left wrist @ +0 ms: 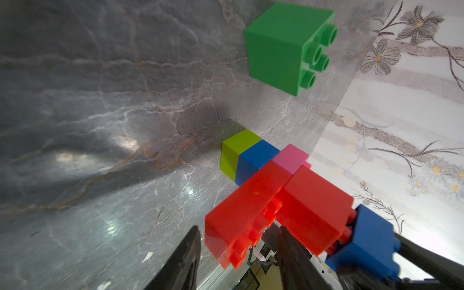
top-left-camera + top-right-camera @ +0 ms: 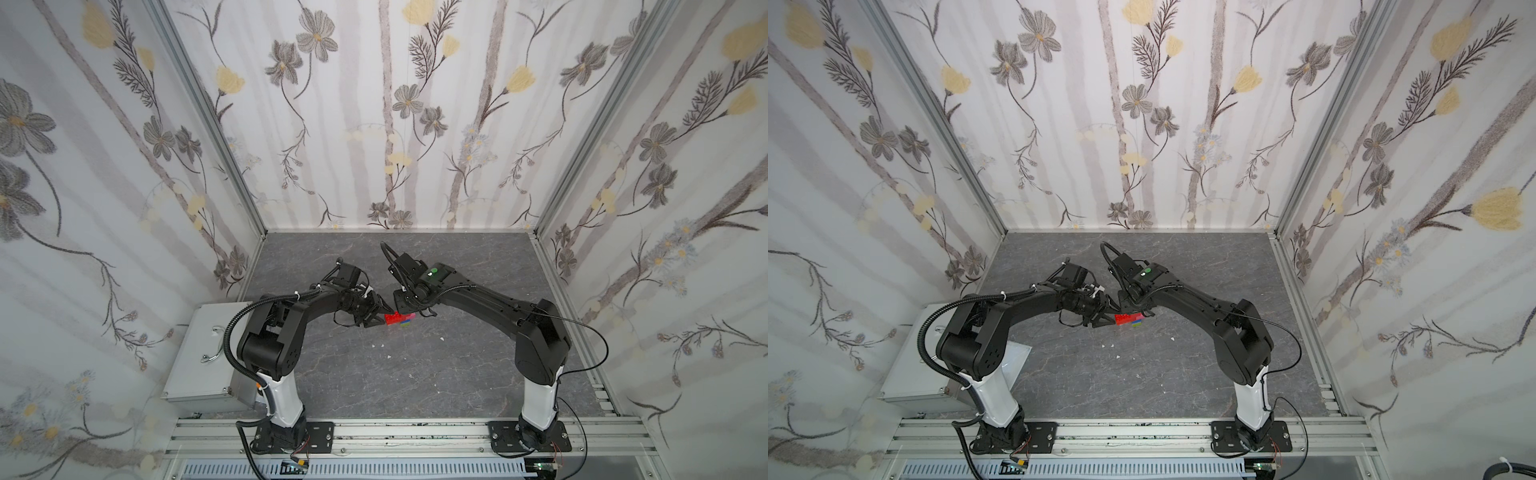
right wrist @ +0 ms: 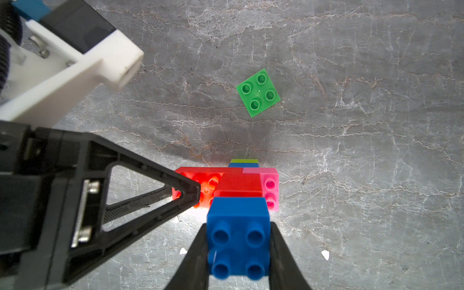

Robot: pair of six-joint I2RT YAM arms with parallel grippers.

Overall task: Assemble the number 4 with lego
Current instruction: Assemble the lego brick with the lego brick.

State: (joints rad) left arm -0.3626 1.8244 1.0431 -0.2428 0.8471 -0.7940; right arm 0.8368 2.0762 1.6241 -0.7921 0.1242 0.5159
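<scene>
Seating the blue brick (image 3: 238, 251), clamped in the right gripper (image 3: 238, 224), onto the part-built number 4 (image 3: 238, 187) mid-bench (image 3: 351, 150), left gripper (image 1: 239, 228) clamping its long red brick (image 1: 238, 213); joint looks tilted, so next: square up, press home; dark green brick (image 3: 258, 92) loose nearby.

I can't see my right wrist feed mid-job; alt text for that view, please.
The right pincer grips a blue brick against the partly built figure of red, pink, blue and lime bricks. The left pincer clamps its long red brick; a green brick lies loose beyond.
</scene>
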